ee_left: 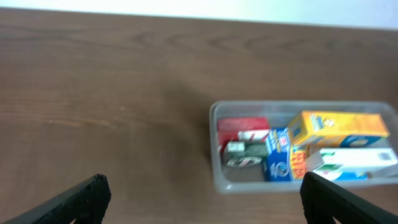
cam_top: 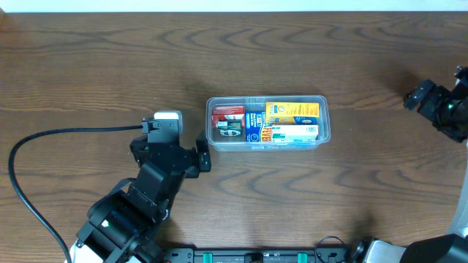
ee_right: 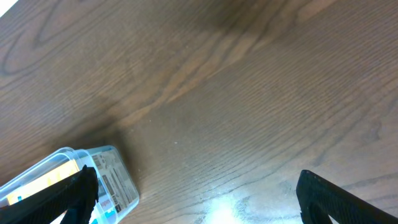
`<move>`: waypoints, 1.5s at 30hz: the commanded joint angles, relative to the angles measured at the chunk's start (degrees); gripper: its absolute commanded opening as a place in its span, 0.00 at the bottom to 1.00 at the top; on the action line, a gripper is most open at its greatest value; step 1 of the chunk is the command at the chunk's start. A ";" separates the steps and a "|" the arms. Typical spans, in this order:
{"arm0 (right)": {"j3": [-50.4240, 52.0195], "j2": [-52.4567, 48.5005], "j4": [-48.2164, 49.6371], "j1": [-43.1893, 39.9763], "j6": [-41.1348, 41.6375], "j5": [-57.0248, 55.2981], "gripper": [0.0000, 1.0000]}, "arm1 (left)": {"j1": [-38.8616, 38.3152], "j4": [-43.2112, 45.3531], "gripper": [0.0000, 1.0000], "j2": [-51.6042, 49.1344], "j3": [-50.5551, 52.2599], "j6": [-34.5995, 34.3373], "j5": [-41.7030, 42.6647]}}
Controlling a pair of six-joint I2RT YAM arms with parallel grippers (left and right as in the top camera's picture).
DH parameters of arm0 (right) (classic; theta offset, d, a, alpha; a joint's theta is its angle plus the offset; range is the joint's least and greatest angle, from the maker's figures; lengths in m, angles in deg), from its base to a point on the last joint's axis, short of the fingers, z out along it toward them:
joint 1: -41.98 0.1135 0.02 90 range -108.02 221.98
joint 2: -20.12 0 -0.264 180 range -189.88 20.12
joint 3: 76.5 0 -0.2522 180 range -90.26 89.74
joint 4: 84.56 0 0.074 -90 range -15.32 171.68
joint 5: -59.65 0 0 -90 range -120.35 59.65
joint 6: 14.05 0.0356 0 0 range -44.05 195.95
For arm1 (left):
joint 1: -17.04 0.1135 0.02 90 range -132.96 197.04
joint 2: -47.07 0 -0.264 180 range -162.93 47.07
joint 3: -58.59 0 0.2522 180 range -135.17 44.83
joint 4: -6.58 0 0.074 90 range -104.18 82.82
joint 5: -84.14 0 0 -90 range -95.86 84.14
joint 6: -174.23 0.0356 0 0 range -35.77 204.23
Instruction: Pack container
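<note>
While the clear plastic container (cam_top: 268, 148), packed with small boxes (cam_top: 292, 111), sits just right of centre frame, the left gripper (ee_left: 204, 185) hangs spread wide near its left end; the right gripper (ee_right: 196, 180), likewise spread, hovers far right.

Dark wood-grain table (cam_top: 88, 66), clear container (cam_top: 325, 124) near its middle — black cable (cam_top: 73, 131) at left

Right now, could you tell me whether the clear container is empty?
No, the clear container holds a yellow box, a red box and a blue box.
</note>
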 commanded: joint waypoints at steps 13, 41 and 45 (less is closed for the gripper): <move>-0.79 -0.17 -0.02 -0.26 0.59 0.24 0.99 | 18.84 4.17 0.98 6.38 5.18 6.32 14.56; -0.79 -0.17 -0.02 -0.26 0.59 0.24 0.99 | 36.24 38.18 0.98 46.14 51.45 17.38 27.96; -0.79 -0.17 0.00 -0.26 0.59 0.24 0.99 | 36.79 34.01 0.98 46.14 52.09 17.33 27.63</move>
